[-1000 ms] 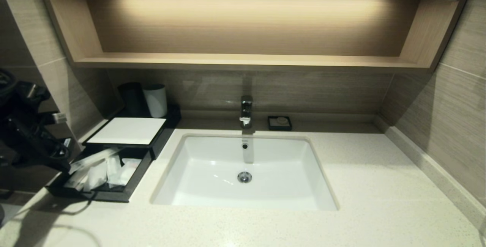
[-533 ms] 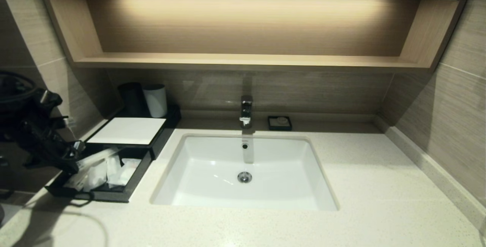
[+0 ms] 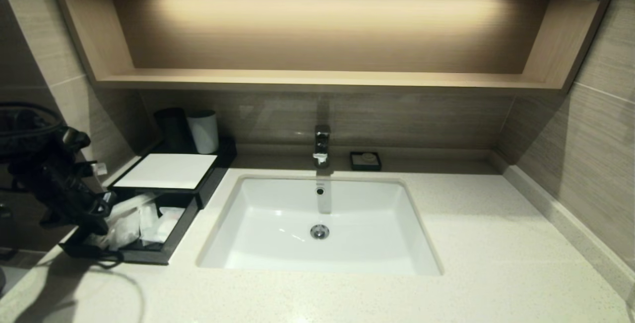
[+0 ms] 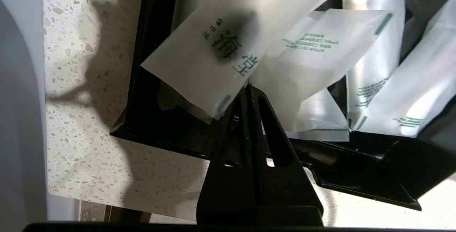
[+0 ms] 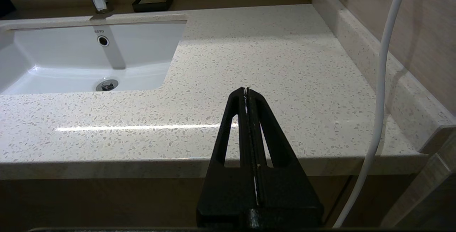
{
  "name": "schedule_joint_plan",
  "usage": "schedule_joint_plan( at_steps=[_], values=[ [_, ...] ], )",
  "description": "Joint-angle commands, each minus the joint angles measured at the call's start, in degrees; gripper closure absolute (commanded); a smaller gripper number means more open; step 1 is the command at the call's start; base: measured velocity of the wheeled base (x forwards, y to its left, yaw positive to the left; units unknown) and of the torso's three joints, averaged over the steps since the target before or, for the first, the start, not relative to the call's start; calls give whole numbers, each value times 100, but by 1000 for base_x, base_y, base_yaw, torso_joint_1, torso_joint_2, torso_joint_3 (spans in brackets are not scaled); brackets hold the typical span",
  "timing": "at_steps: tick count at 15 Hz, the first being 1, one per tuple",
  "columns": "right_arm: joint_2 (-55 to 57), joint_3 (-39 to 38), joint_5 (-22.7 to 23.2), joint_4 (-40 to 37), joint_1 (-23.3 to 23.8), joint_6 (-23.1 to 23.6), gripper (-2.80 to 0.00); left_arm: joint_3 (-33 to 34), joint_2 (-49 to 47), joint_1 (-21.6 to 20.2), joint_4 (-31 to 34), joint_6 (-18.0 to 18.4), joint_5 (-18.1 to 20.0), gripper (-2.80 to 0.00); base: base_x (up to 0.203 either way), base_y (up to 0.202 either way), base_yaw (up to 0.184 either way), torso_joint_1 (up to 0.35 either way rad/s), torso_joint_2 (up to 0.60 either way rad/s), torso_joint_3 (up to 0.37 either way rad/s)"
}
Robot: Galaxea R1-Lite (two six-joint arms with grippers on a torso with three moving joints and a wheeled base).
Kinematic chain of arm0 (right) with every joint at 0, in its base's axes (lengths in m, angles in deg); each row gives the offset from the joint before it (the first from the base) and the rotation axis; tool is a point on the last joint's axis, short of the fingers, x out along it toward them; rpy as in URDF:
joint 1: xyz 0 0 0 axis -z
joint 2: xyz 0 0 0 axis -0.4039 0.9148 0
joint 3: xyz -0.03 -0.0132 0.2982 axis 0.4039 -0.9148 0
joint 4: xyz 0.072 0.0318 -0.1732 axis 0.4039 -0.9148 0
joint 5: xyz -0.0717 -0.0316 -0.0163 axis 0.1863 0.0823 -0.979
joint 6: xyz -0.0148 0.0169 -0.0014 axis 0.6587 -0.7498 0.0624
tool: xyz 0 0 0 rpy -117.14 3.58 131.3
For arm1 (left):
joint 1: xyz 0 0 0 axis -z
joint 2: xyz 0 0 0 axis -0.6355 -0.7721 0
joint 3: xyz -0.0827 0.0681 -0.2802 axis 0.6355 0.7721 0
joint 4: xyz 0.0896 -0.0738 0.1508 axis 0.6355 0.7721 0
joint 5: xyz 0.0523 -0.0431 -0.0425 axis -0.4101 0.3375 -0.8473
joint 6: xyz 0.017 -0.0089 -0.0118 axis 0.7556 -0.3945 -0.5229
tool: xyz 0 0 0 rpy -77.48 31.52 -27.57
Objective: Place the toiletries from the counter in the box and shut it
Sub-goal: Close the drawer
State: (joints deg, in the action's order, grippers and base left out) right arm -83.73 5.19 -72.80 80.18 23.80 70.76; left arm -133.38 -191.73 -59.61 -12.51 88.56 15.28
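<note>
At the far left of the head view the left gripper (image 3: 101, 214) hangs over the left edge of the box's pulled-out drawer (image 3: 171, 243), its fingers pressed together with nothing between them; in the left wrist view the closed tips (image 4: 247, 91) sit just under the corner of a flat packet with green print (image 4: 213, 50). The toiletries (image 3: 141, 221) lie heaped inside the open drawer, several translucent white packets overlapping, one long slim one (image 4: 377, 29) leaning on end. Behind the drawer the box (image 3: 168, 170) shows its flat white top, and a black cup (image 3: 172, 128) and a white cup (image 3: 203, 131) stand at its back. The counter (image 3: 471, 243) runs rightward around the white sink (image 3: 320, 224), with the tap (image 3: 322, 144) and a small black soap dish (image 3: 365, 160) behind the basin. The right gripper (image 5: 246, 91) shows only in its wrist view, held off the counter's front edge, its fingers closed flat against each other on nothing.
</note>
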Motion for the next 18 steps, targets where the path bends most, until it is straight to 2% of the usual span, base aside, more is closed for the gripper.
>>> schedule_joint_plan(
  at_steps=[1,6,10,14,16,18],
  values=[
    [9,0,1,3,2,-4,0,-18,-154,20,13,0,2,0,0,0,0,0,0,0],
    [9,0,1,3,-6,-4,0,-36,-268,159,-75,-22,120,0,0,0,0,0,0,0],
    [9,0,1,3,-6,-4,0,-54,-321,278,-188,29,714,0,0,0,0,0,0,0],
    [9,0,1,3,2,-4,0,-103,-324,421,-150,72,1011,0,0,0,0,0,0,0],
    [9,0,1,3,-6,-4,0,-106,-292,458,-91,175,1482,0,0,0,0,0,0,0],
    [9,0,1,3,2,-4,0,-89,-283,574,17,198,1589,0,0,0,0,0,0,0]
  ],
)
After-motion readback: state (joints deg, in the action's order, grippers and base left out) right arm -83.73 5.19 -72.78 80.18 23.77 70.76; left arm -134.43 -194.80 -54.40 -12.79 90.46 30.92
